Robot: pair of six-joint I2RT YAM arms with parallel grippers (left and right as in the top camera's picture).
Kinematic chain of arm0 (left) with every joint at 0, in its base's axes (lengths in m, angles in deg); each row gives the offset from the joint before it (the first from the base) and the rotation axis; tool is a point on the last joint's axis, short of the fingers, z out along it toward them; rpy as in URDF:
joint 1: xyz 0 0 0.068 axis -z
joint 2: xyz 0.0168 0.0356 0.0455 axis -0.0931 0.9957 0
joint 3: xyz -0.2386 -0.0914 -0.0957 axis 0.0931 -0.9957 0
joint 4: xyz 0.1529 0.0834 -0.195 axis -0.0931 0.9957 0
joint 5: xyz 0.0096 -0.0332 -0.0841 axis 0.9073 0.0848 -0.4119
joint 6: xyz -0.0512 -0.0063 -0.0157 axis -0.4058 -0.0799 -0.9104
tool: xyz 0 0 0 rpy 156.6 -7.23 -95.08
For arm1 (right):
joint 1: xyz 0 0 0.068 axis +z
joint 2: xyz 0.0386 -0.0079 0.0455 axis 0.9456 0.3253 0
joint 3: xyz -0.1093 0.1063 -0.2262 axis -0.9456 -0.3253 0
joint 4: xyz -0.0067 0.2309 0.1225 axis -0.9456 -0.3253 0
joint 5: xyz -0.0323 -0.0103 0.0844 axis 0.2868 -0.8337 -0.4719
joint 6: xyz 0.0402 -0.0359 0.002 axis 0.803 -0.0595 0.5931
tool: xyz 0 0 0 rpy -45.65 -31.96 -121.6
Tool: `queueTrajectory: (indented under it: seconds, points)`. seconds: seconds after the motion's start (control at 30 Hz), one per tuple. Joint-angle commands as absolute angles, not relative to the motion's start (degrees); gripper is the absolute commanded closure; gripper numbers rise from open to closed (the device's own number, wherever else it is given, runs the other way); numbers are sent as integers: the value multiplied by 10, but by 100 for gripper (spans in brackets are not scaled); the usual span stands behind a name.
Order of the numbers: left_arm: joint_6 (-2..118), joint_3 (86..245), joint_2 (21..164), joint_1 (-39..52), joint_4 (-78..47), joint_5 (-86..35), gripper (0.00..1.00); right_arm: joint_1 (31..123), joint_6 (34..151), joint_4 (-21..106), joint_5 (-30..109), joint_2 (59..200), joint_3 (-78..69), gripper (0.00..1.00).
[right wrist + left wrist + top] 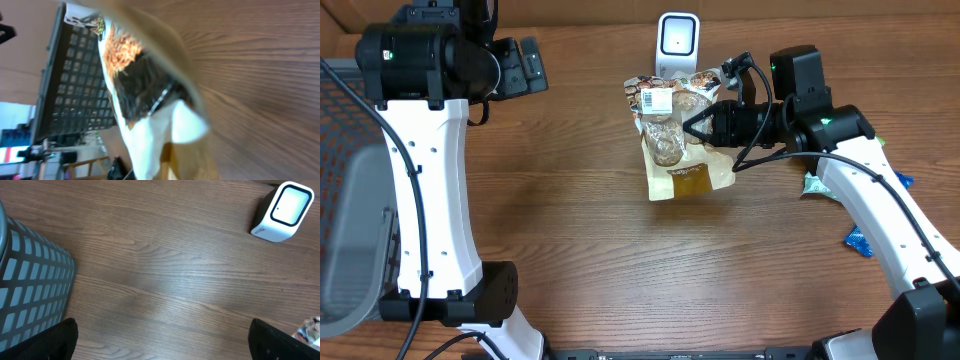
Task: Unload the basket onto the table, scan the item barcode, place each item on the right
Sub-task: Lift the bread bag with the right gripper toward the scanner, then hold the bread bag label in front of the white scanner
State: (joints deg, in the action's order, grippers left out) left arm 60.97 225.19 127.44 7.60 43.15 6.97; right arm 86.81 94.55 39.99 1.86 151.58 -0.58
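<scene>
The right gripper (692,126) is clenched on the edge of a crinkly clear-and-tan plastic snack pouch (670,150), coming at it from the right side. The pouch is just in front of the small white barcode scanner with a dark-rimmed window (677,42). Its white barcode label (656,99) faces up at the end nearest the scanner. The pouch hangs above the brown wood-grain worktop (570,230). In the right wrist view the pouch (145,90) crosses the middle of the frame, blurred. The left gripper (525,68) is released, its jaws spread wide over bare wood, well apart from the pouch. A grey mesh basket (30,295) stands at the left edge. Small blue packets (858,241) lie at the far right.
</scene>
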Motion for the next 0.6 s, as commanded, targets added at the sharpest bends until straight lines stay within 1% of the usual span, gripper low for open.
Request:
queueTrajectory:
  seconds: [0.0,0.17,0.27,0.33,0.4,0.47,0.57]
  points:
    - [602,2256,1277,84,430,73,0,873,926,397,129,1498,7,96]
    - [602,2256,1277,84,430,73,0,903,926,384,414,1498,7,96]
    - [602,2256,1277,84,430,73,0,926,926,395,555,1499,7,96]
    - [602,2256,1277,84,430,73,1,938,922,418,647,1499,7,96]
    - [602,2256,1277,84,430,73,0,946,891,473,742,1504,7,96]
    - [602,2256,1277,84,430,73,0,946,846,535,784,1509,7,96]
    - [602,2256,1277,84,430,73,0,946,746,649,798,1528,7,96]
